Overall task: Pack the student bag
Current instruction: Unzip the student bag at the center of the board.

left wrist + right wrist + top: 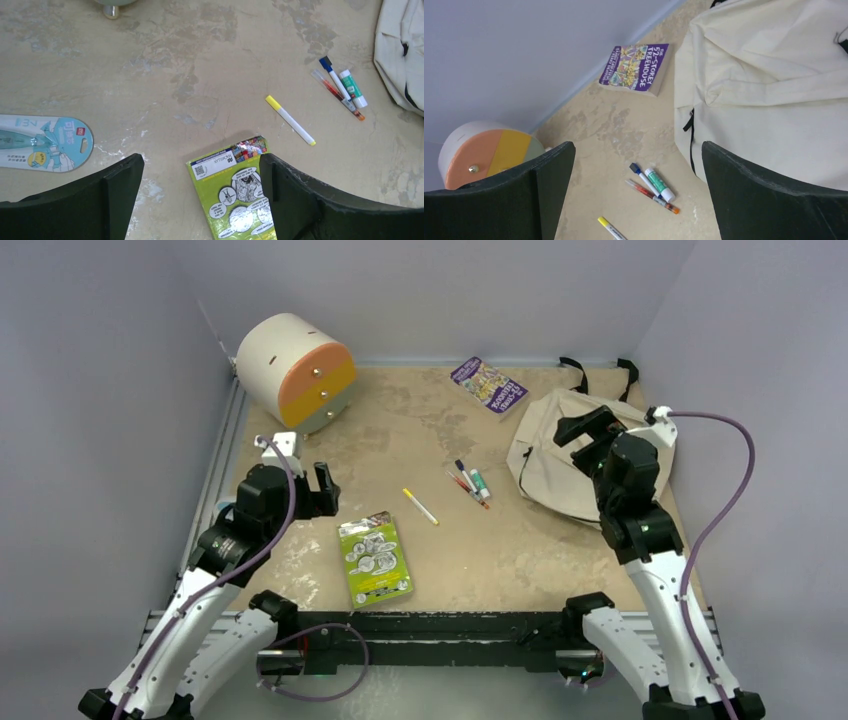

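The student bag [550, 465], a cream backpack with black straps, lies flat at the right of the table; the right wrist view shows the student bag [774, 95] with its black zipper line. My right gripper [587, 436] hovers open over the bag's near left part with nothing between its fingers [549, 175]. My left gripper [303, 478] hangs open above the table's left side, over the top edge of a green book [230, 197] and apart from it.
A yellow marker [420, 506], a blue marker, a red pen and a glue stick [480, 484] lie mid-table. A purple book [488, 386] lies at the back. A cream drawer unit [295, 370] stands back left. A blue blister pack [45, 142] lies under my left arm.
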